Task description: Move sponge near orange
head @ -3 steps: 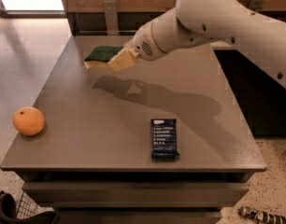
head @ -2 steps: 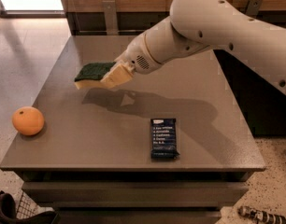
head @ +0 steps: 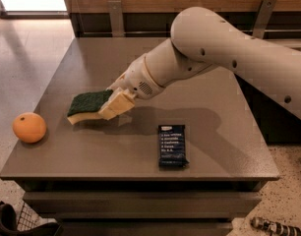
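On table (head: 91,156), orange (head: 29,127) left, sponge (head: 86,103) right of it in end effector (head: 111,107), bar (head: 172,145) front-right

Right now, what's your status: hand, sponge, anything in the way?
Gripper shut on sponge, over the table, left of centre. Sponge short of orange, clear gap between. Nothing lies in that gap; snack bar sits aside near front edge.

Table (head: 91,58), grey top. Arm (head: 214,48) reaches in from the right and slants down to the left. Gripper (head: 114,105) sits low over the table's left-centre, its pale fingers (head: 122,102) clamped on the right end of the sponge (head: 88,105). Sponge green side up, tilted slightly; contact with the tabletop unclear. Orange (head: 29,127) at the left edge, apart from the sponge. Snack bar (head: 172,145) lies flat near the front edge, right of the gripper.
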Robot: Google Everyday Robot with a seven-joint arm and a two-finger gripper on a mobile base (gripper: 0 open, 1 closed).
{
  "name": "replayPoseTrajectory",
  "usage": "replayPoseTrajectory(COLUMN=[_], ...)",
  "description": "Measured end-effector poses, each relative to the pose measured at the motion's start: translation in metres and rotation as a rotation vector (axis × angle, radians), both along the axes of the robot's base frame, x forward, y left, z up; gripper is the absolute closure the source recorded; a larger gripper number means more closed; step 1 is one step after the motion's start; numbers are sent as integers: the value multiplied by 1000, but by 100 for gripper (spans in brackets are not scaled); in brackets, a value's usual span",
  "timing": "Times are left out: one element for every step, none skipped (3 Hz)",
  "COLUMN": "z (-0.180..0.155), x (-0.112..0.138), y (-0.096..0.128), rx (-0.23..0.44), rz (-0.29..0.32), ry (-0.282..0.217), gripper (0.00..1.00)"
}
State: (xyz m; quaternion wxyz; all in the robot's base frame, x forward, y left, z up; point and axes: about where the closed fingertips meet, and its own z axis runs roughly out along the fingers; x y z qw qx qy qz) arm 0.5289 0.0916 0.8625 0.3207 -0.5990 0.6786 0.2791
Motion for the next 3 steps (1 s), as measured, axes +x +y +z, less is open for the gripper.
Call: replayPoseTrajectory(z=[-8, -9, -9], x=[-12, -14, -15], y=[-2, 0, 1], rx=[3, 2, 2], rz=[19, 25, 27], ry=[13, 14, 14], gripper=[100, 71, 47])
